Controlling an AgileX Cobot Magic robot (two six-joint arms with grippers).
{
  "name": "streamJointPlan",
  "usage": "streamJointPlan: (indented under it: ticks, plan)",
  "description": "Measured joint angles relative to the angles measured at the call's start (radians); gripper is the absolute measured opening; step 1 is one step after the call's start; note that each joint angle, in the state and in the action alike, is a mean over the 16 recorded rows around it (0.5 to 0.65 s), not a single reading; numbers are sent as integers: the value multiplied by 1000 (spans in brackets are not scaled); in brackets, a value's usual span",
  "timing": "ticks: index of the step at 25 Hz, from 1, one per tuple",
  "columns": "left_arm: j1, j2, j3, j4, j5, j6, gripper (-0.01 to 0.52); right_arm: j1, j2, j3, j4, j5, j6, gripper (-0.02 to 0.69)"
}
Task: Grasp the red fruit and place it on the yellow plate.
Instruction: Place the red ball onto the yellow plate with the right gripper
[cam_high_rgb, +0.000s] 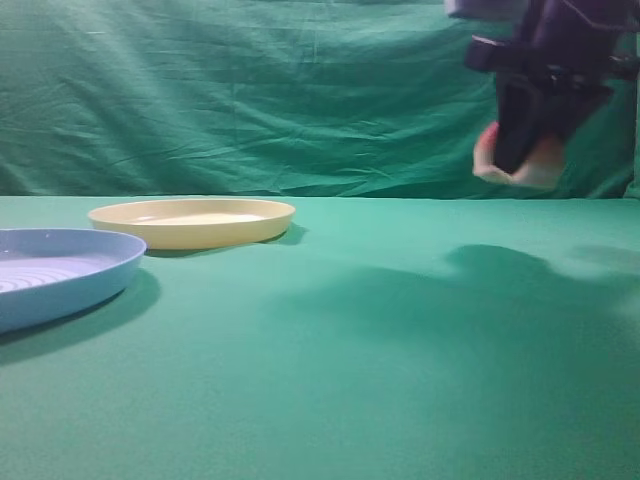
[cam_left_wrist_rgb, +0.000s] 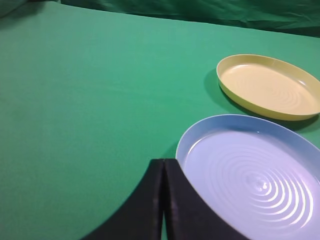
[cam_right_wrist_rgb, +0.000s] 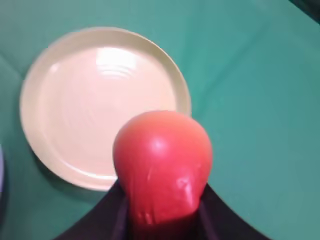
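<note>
The red fruit (cam_right_wrist_rgb: 161, 165) is filling the foreground of the right wrist view, sitting between the two dark fingers (cam_right_wrist_rgb: 107, 215) of the right gripper (cam_right_wrist_rgb: 162, 210), whose jaws are pressing against its sides and gripping it. In the exterior high view that right gripper (cam_high_rgb: 520, 165) is hanging high above the green cloth (cam_high_rgb: 400, 350) with the fruit (cam_high_rgb: 540, 170) in its jaws, its shadow falling on the cloth well below, so the fruit is touching nothing but the gripper.

Beyond the fruit, the yellow plate (cam_right_wrist_rgb: 60, 100) is lying empty on the cloth, ahead of the gripper and well apart from it in the exterior view (cam_high_rgb: 192, 222). Further out, the blue plate (cam_left_wrist_rgb: 250, 170) is sitting just beside the yellow one, also empty.

The left gripper (cam_left_wrist_rgb: 164, 200) is resting low by the blue plate with its fingers pressed together, holding nothing.

As a judgement, the grasp and lift are looking done; carrying the fruit over the yellow plate, lowering and releasing it are what is left.
</note>
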Motion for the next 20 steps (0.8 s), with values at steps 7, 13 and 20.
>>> streamJointPlan:
  ticks: [7,13,20]
  plan:
    - [0,0,0,0,0,0,0,139,200,-237,1,-27,-10,212]
    - [0,0,0,0,0,0,0,179,334,-341,-2,-47,-15,370]
    - [0,0,0,0,0,0,0,181,369,-384,-30,-38,4,562]
